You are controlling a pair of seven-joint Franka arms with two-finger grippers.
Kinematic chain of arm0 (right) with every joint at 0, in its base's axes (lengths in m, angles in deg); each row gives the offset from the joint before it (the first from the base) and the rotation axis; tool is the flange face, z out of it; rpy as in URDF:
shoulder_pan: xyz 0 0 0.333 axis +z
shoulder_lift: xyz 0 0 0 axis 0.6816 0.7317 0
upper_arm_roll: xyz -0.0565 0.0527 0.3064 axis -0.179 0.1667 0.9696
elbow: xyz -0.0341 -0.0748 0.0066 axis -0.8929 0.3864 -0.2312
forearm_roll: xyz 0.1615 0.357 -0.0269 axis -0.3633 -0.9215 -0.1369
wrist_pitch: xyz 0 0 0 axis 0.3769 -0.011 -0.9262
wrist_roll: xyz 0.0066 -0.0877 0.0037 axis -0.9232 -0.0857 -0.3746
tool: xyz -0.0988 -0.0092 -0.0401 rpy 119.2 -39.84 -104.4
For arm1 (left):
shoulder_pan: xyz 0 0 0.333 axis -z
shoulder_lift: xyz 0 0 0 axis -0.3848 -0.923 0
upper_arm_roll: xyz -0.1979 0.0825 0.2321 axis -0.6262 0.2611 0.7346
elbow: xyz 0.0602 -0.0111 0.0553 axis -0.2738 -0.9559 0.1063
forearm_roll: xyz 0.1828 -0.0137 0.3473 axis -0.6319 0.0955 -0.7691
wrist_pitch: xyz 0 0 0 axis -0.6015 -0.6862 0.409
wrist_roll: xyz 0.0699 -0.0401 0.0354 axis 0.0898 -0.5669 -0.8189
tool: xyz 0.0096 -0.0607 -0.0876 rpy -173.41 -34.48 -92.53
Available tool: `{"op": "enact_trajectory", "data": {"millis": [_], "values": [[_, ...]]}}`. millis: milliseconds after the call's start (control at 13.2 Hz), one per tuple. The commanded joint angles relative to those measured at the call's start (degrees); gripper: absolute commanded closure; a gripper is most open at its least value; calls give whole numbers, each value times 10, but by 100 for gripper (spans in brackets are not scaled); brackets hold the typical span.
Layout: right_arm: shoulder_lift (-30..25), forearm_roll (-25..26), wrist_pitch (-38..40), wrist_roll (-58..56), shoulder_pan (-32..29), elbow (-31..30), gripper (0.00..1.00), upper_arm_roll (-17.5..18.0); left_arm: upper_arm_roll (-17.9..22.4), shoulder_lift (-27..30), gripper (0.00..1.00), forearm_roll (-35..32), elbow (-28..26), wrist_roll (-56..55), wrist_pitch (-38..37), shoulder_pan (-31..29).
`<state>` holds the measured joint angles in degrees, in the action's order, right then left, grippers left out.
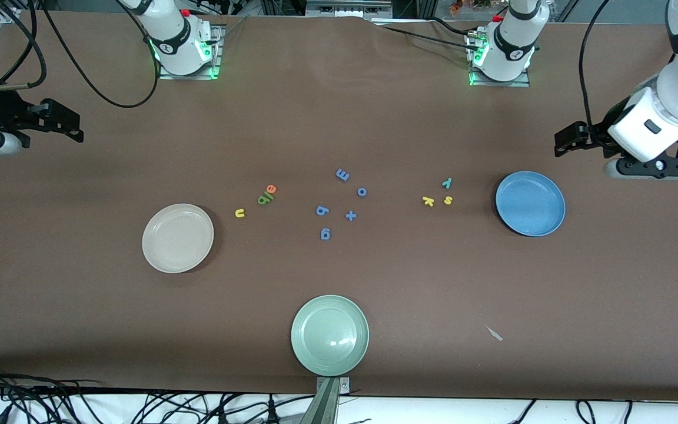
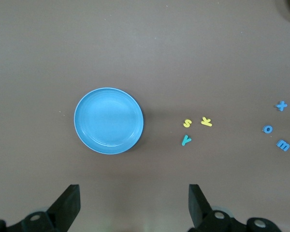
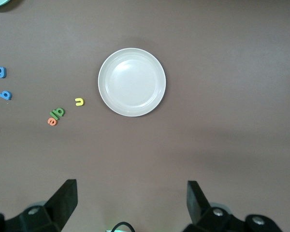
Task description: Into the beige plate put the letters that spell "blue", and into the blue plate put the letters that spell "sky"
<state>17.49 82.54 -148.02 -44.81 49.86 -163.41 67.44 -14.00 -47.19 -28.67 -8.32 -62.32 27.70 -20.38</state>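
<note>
No letter moved yet; both plates empty. Left gripper [image 2: 130, 205] and right gripper [image 3: 130, 203] wait high at their table ends, jaws wide, holding nothing.

Beige plate [image 1: 178, 238] lies by u [image 1: 239, 213], b, l, e [image 1: 271, 189], not touching. Blue plate [image 1: 530, 203] lies by s [image 1: 448, 200], k [image 1: 428, 201], y [image 1: 446, 183].

Next: a fine pinch. Blue letters [image 1: 342, 175] mid-table and green plate [image 1: 329, 335] at the front edge obstruct nothing.

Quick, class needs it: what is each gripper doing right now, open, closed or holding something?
Left gripper: open, empty, over bare table beside the blue plate.
Right gripper: open, empty, over bare table beside the beige plate.
</note>
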Motion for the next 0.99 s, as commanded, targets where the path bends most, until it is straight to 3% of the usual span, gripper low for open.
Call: {"op": "enact_trajectory", "data": {"millis": [0,304,608,911], "values": [[-4,-4,4,-8,-3,-3,0,3,0,3,2,4,-11,-1,7,-1],[-3,-4,0,-4,-3,-9,0,4,0,3,4,3,-12,5,20,-3],[38,-17,-21,3,11,-10,0,7,-1,-1,6,-9,-18,1,22,0],[107,-17,-85,120,75,-11,0,7,-6,-54,6,27,-78,-6,139,6]]}}
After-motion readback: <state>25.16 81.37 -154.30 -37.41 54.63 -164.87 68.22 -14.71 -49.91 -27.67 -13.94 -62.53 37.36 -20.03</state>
